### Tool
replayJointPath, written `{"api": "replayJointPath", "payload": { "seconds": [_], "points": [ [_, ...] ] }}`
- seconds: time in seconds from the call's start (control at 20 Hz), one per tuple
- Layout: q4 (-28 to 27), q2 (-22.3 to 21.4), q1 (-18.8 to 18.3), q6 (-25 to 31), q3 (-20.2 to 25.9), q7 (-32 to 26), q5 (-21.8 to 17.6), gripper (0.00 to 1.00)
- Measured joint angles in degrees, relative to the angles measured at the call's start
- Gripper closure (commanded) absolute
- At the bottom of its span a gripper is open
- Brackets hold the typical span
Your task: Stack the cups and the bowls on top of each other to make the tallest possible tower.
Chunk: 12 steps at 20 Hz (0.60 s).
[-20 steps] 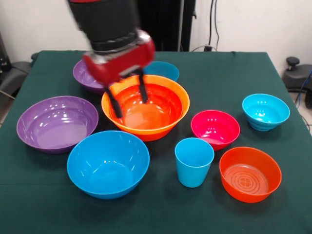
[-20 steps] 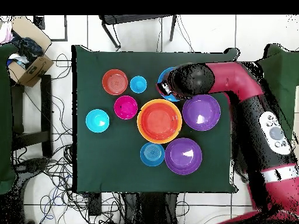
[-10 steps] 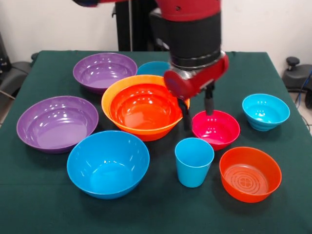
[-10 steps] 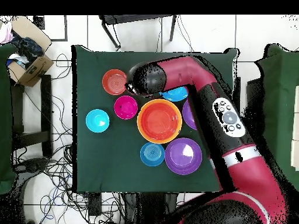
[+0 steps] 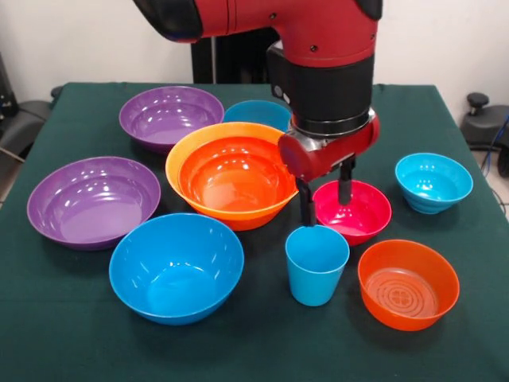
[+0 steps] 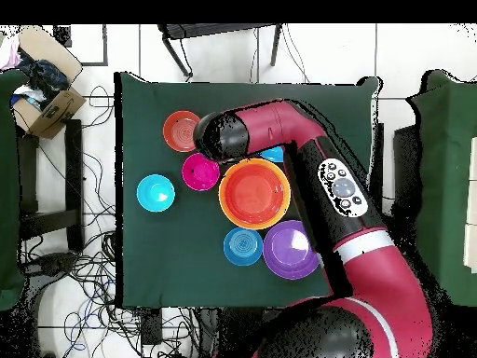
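- Front view, far left: large purple bowl (image 5: 93, 200) sits upright on the green table (image 5: 48, 318), empty.
- Behind it, second purple bowl (image 5: 171, 117) near the table's far side, also upright.
- Front left: big blue bowl (image 5: 176, 266), empty, just in front of the orange stack.
- Centre: the tower (image 5: 235, 180) so far is the large orange bowl with a red-orange bowl nested inside, rims nearly level.
- Behind the tower, a blue bowl (image 5: 258, 114) partly hidden by the arm.
- Right of centre: the gripper (image 5: 324, 197) hangs from the red arm, fingers (image 5: 305, 203) spread apart and holding nothing; one finger is over the tumbler's far rim, the other over the magenta bowl.
- Light blue tumbler (image 5: 316, 264) stands upright, mouth up, just in front of the magenta bowl (image 5: 354, 212); whether the finger touches its rim cannot be told.
- Front right: small red-orange bowl (image 5: 408, 283), upright, just beside the tumbler.
- Far right: cyan bowl (image 5: 433, 182), alone, apart from the others.
- Overhead view: the arm (image 6: 307, 186) covers the tumbler and most of the blue bowl; the gripper itself is hidden under the wrist.
- Overhead view also shows a cardboard box (image 6: 45, 93) on the floor off the table's corner.
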Motion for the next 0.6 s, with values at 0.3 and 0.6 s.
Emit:
{"api": "replayJointPath", "payload": {
  "seconds": [0.3,0.6],
  "points": [
    [0.0,0.2,0.9,-0.2,-2.9,0.3,-0.1,0.00],
    [0.0,0.6,1.8,-1.1,-5.0,0.3,-0.1,0.00]
  ]
}}
